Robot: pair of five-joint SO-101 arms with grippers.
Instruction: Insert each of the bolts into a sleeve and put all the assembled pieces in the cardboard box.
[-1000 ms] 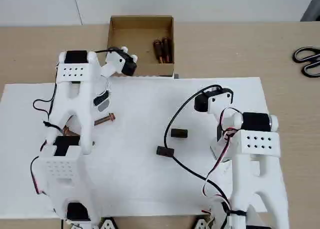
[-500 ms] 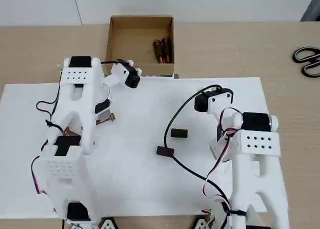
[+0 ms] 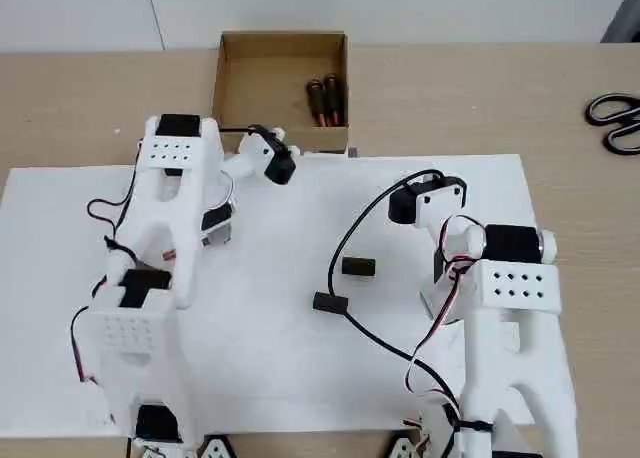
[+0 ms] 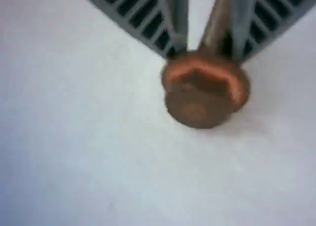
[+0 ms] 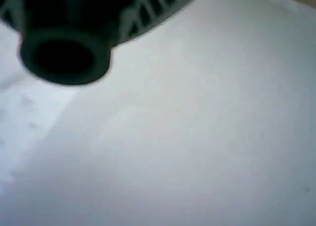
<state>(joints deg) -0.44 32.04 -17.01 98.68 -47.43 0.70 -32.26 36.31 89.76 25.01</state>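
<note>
The left end effector (image 4: 202, 43) has its two ribbed fingers (image 4: 148, 18) closed to a narrow gap on the shaft of a copper bolt (image 4: 205, 95). The bolt's long axis runs along the fingers, and its flanged hex head points away from them, towards the wrist camera, close over the white sheet (image 3: 270, 358) that covers the counter (image 3: 80, 108). Beyond this arm sits the cardboard box (image 3: 232, 88). It holds two copper-coloured pieces (image 3: 325, 100) lying side by side by its right wall, with their long axes running from the near wall to the far wall. Mid-sheet lies a loose sleeve (image 3: 358, 266), black, with its long axis across the sheet. Another black sleeve lies just beside it. The right end effector (image 5: 69, 23) grips a third sleeve (image 5: 64, 56), its open bore facing the wrist camera. How wide those fingers stand is hidden. Scissors (image 3: 615, 123) lie at the counter's right edge.
</note>
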